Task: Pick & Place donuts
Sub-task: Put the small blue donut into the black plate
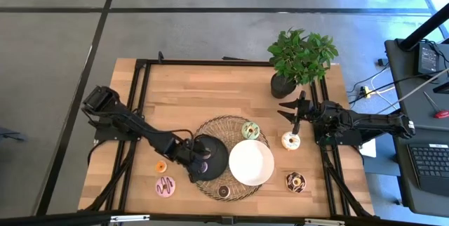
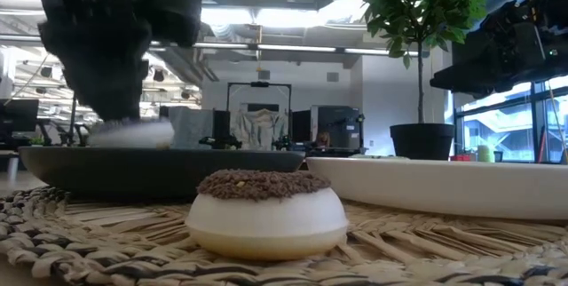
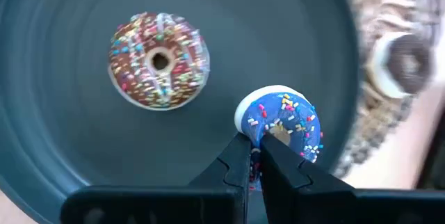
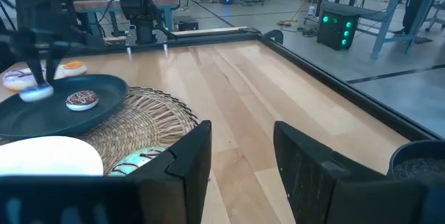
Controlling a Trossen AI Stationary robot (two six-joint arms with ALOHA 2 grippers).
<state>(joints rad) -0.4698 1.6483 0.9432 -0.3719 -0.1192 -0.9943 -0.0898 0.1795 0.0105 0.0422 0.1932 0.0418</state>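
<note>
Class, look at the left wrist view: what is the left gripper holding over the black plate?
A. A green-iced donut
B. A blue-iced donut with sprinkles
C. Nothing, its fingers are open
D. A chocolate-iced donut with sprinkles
B: the left gripper is pinched shut on the rim of the blue-iced donut above the black plate, while the chocolate-iced sprinkled donut lies loose on that plate.

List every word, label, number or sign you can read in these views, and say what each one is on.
None: no readable text shows in any view.
The donuts, among them the blue donut held in the left gripper, carry only sprinkles.
The black plate and the white plate are plain.
The laptop screen off the table is too small to read.
The green lights on a box in the room form no characters.
</note>
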